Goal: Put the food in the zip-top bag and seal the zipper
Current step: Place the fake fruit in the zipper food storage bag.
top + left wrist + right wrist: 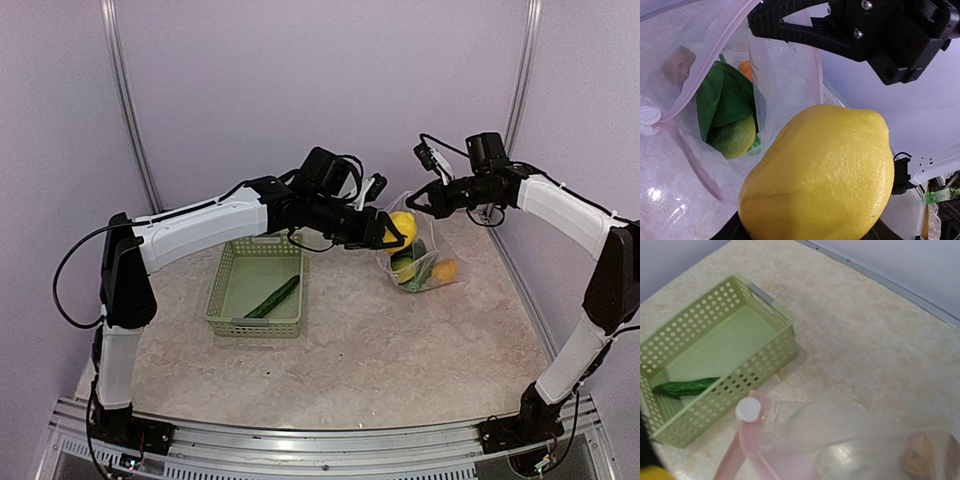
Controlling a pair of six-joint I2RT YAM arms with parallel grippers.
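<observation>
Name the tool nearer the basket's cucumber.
Left. The left tool, holding a lemon, hangs just right of the basket; the right tool is farther right, gripping the bag.

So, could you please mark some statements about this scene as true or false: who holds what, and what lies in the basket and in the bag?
1. The left gripper holds a yellow lemon. True.
2. The basket is empty. False: a cucumber lies in it.
3. The right gripper pinches the zip-top bag at its mouth. True.
4. The zip-top bag holds no food. False: a green leafy piece and an orange piece are inside.
</observation>
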